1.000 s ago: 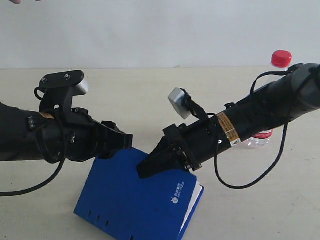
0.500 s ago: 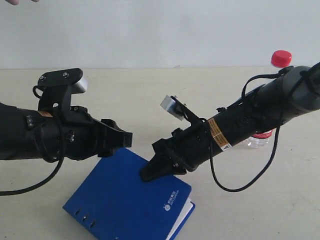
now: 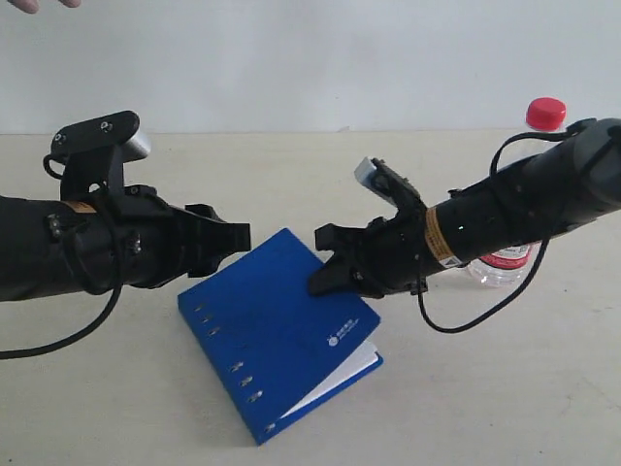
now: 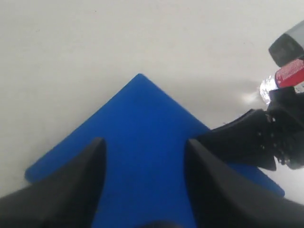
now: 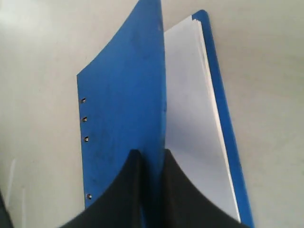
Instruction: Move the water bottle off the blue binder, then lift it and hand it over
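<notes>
Beige tabletop (image 3: 291,175), white wall behind. My right claw (image 5: 148,159) is pinched on the blue binder (image 3: 272,330) cover edge, which is raised off the pages (image 5: 190,118), prob. to lift it. My left claw (image 3: 233,238) is spread over the binder's far corner, prob. ready to take it. Water bottle (image 3: 501,264) stands upright on the tabletop, off the binder. Vs 1 s ago: binder swung round, right claw closed.

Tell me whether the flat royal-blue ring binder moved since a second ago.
Yes. Against the unmoved clear red-capped water bottle, the binder has turned clockwise and shifted upward in the exterior view.
</notes>
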{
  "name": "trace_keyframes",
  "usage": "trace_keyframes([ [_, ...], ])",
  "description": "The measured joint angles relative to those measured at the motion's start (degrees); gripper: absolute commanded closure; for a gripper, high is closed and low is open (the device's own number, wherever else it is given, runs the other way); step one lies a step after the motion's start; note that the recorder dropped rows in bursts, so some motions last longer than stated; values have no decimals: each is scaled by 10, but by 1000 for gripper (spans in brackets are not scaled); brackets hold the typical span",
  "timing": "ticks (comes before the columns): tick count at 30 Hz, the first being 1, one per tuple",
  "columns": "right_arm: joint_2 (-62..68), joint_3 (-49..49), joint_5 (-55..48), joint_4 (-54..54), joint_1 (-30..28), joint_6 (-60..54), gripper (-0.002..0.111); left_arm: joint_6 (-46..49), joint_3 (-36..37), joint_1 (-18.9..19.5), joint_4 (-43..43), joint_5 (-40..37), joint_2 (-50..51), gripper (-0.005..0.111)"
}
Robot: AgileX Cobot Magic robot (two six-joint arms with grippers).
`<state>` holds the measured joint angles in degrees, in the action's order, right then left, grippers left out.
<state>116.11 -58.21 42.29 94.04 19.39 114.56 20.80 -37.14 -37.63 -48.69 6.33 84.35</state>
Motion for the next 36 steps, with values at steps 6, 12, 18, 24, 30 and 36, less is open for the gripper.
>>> trace_keyframes([
  [6,-22,-2,-27,16,-34,10,108,-21,0,0,0,3,13,60],
  [12,-42,15,-57,27,-40,45,108,-66,0,0,-2,3,52,60],
  [18,-51,70,-70,6,-44,36,108,-73,0,0,-2,23,56,60],
  [24,-53,87,-55,-4,-45,17,107,-83,0,0,-2,23,59,60],
  [30,-53,95,-18,20,-45,5,81,-131,0,0,-2,6,82,60],
  [36,-46,101,-28,46,-45,-1,73,-142,0,0,-2,-1,100,60],
])
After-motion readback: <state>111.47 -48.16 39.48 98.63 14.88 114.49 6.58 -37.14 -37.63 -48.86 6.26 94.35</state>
